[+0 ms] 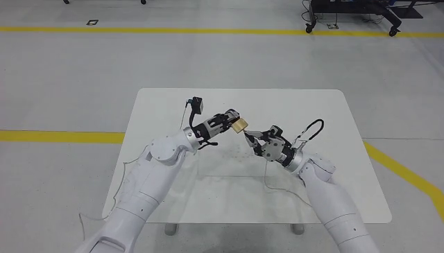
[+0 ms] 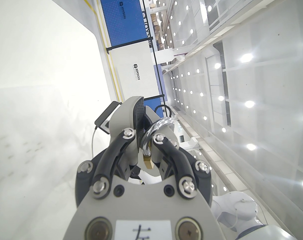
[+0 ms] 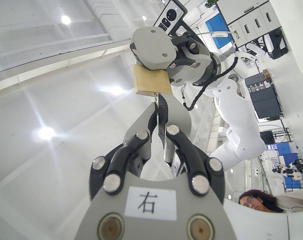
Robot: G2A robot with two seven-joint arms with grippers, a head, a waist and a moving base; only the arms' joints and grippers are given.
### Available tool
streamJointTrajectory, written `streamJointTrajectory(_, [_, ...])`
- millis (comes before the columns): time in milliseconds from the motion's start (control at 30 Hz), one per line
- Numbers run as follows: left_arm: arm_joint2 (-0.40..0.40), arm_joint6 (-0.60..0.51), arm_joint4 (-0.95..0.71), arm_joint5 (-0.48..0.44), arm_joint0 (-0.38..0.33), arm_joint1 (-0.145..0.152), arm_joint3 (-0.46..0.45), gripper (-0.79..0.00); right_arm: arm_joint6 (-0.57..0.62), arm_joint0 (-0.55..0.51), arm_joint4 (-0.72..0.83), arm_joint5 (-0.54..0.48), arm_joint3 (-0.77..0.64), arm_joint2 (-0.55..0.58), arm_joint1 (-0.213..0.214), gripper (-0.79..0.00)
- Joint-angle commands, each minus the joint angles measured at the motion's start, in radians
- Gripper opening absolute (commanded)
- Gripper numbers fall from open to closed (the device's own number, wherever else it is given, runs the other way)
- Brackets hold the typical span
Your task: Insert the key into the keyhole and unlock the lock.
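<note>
Two pieces joined: lock (image 3: 151,82) and key (image 3: 155,99), both up in the air over the middle of the bench (image 1: 312,107), touching nothing on it. Clamped by the left hand (image 2: 149,126) at the shackle (image 2: 157,127) end, with the brass body jutting out toward the right. Pinched tight in the right hand (image 3: 161,106), coming in from the right and nearer side, with just a thin bit of metal past the fingers (image 3: 179,116). Blade in the keyhole, fingertips almost at the lock's end face.

Done so far, by the look of it: both pieces grasped, lifted and lined up, key in the hole. Left to do: turn the key, free the shackle. Insertion well along or done.

Hard to judge how deep the tip sits, whether fully home or not quite. Keyhole too small to make out clearly. Rest of the key buried between the right hand's pads. Shackle half covered by the left fingers, so no telling from here whether latched or sprung. From above, key lost between the two hands.
</note>
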Motion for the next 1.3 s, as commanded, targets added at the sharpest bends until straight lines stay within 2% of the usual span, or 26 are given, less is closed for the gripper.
streamJointTrajectory(0, [0.0,0.0,0.0,0.001,-0.001,0.0,0.0,-0.785,-0.004,-0.003,-0.012,-0.008,-0.007,-0.004,0.001,-0.69])
streamJointTrajectory(33, [0.0,0.0,-0.001,0.002,-0.001,0.0,0.001,-0.785,-0.007,-0.004,-0.015,-0.013,-0.009,-0.004,0.002,-0.61])
streamJointTrajectory(167, [-0.003,0.01,-0.006,0.008,-0.004,0.0,0.004,-0.785,-0.065,-0.015,-0.052,-0.069,-0.024,0.004,0.006,-0.52])
streamJointTrajectory(267, [-0.004,0.021,-0.01,0.016,-0.005,0.0,0.007,-0.785,-0.188,-0.063,-0.189,-0.215,-0.1,0.008,0.011,-0.486])
streamJointTrajectory(433, [-0.002,0.055,0.0,0.064,-0.01,-0.001,0.019,-0.785,-0.383,-0.167,-0.358,-0.4,-0.217,0.064,0.022,-0.486])
streamJointTrajectory(500, [0.009,0.064,0.024,0.115,-0.019,-0.002,0.032,-0.785,-0.477,-0.222,-0.438,-0.489,-0.274,0.095,0.026,-0.48])
streamJointTrajectory(600, [0.035,0.079,0.098,0.186,-0.038,-0.002,0.054,-0.785,-0.577,-0.279,-0.502,-0.575,-0.331,0.13,0.028,-0.419])
streamJointTrajectory(667, [0.06,0.073,0.157,0.204,-0.049,-0.003,0.063,-0.785,-0.643,-0.315,-0.555,-0.635,-0.37,0.154,0.028,-0.009])
streamJointTrajectory(733, [0.086,0.055,0.221,0.203,-0.059,-0.003,0.07,-0.785,-0.675,-0.348,-0.59,-0.682,-0.399,0.169,0.029,0.0])
streamJointTrajectory(900, [0.15,-0.018,0.37,0.207,-0.084,-0.001,0.103,-0.785,-0.675,-0.348,-0.59,-0.682,-0.399,0.169,0.029,0.0])
streamJointTrajectory(1100, [0.192,-0.013,0.473,0.243,-0.11,-0.005,0.139,-0.785,-0.675,-0.348,-0.59,-0.682,-0.399,0.169,0.029,0.0])
streamJointTrajectory(1133, [0.193,-0.011,0.47,0.243,-0.11,-0.007,0.143,-0.702,-0.675,-0.348,-0.59,-0.682,-0.399,0.169,0.029,0.0])
streamJointTrajectory(1167, [0.196,-0.008,0.475,0.244,-0.113,-0.008,0.146,-0.523,-0.675,-0.348,-0.59,-0.682,-0.399,0.169,0.029,0.0])
streamJointTrajectory(1200, [0.198,-0.005,0.478,0.244,-0.114,-0.008,0.149,-0.413,-0.675,-0.348,-0.59,-0.682,-0.399,0.169,0.029,0.0])
streamJointTrajectory(1233, [0.199,-0.004,0.48,0.244,-0.116,-0.009,0.152,-0.148,-0.675,-0.348,-0.59,-0.682,-0.399,0.169,0.029,0.0])
streamJointTrajectory(1267, [0.201,-0.003,0.481,0.241,-0.117,-0.01,0.154,0.0,-0.675,-0.348,-0.59,-0.682,-0.399,0.169,0.029,0.0])
